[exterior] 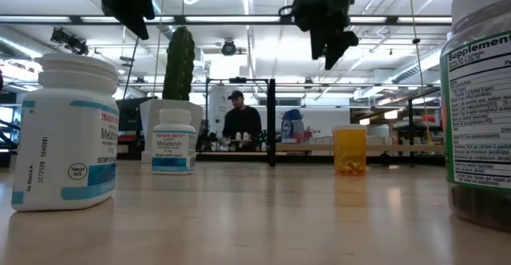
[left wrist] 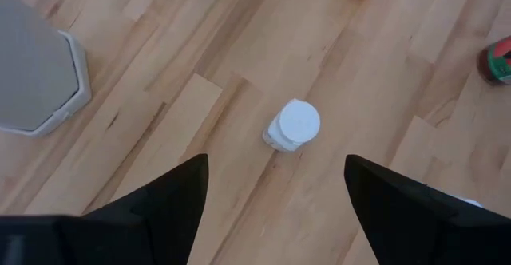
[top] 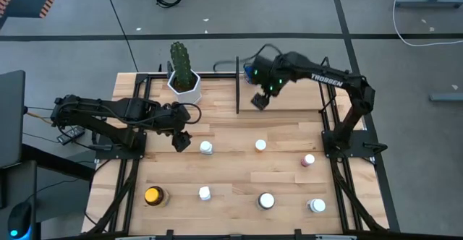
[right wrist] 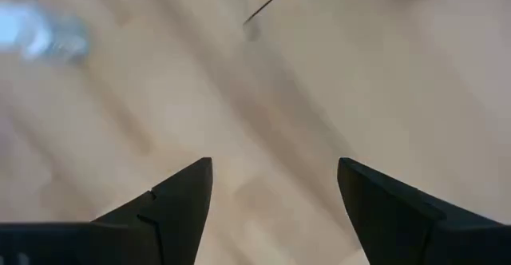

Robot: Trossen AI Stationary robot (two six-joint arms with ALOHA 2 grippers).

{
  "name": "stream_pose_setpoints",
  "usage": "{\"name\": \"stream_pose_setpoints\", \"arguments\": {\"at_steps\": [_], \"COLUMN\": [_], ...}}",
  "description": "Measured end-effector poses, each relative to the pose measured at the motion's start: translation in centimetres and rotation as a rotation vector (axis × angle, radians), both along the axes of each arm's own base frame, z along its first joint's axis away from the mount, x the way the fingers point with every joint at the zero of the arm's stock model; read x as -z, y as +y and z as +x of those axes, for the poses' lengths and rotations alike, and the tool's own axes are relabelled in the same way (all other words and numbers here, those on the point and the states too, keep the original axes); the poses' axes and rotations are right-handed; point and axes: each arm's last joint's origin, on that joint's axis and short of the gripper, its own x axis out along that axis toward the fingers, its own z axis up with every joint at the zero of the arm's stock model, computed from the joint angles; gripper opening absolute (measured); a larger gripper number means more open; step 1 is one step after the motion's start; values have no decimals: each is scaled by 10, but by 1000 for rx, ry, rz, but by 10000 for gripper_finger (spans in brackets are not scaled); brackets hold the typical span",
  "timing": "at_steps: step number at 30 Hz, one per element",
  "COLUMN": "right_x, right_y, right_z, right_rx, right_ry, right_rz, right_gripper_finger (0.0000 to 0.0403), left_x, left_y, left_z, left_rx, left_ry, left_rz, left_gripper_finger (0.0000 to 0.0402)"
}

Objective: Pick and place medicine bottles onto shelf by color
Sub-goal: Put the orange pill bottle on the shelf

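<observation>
High view. Left gripper (top: 181, 140) hangs over the left half of the tabletop (top: 231, 164), just beside a white-capped bottle (top: 206, 147). Right gripper (top: 260, 100) is up over the shelf (top: 289, 103) at the far edge, between the black posts, holding nothing that I can see. Seven bottles show on the tabletop: this one, one near the centre (top: 260, 145), a pink one (top: 309, 160) toward the right edge, and along the near edge an amber one (top: 153, 195), two white-capped (top: 205, 193) (top: 266, 200) and one at the near right (top: 316, 205). Cactus pot (top: 184, 84) stands at the far left.

Low view. Both grippers hang well above the surface; an orange bottle (exterior: 349, 150) and a blue-labelled white bottle (exterior: 174, 140) stand mid-table. A person shows in the room behind.

Left wrist view. Fingers (left wrist: 152, 209) wide apart, empty. The white-capped bottle (left wrist: 293, 126) stands upright ahead of them, off-centre toward one finger.

Right wrist view. Fingers (right wrist: 172, 197) apart, nothing between; bare wood below, blurred.

Judgement: the step is the right arm's move away from the shelf. For any next bottle, centre the gap over the cap first, then descend straight, gripping the body below the cap. A drift sideways would likely tip it. Keep clear of the pot.
</observation>
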Motion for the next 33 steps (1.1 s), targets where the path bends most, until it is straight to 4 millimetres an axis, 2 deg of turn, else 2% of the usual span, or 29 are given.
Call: {"name": "stream_pose_setpoints", "arguments": {"at_steps": [7, 12, 16, 21, 27, 33], "right_x": [1, 3, 19, 56, 88, 104], "right_y": [66, 93, 108, 126, 134, 133], "right_z": [13, 16, 15, 19, 15, 11], "right_rx": [42, 151, 224, 259, 371, 452], "right_ry": [21, 26, 76, 88, 126, 134], "right_rz": [77, 107, 128, 166, 181, 149], "right_gripper_finger": [271, 266, 268, 278, 305, 343], "left_x": [0, 0, -2, -3, -3, -3], "left_y": [0, 0, -1, -3, -15, -29], "left_z": [0, 1, 3, 6, 4, 1], "left_rx": [2, 2, 2, 12, 65, 129], "left_ry": [0, -7, -38, -67, -65, -64], "left_rz": [-3, -5, -9, -17, -24, -27], "left_gripper_finger": [298, 298, 298, 298, 298, 298]}}
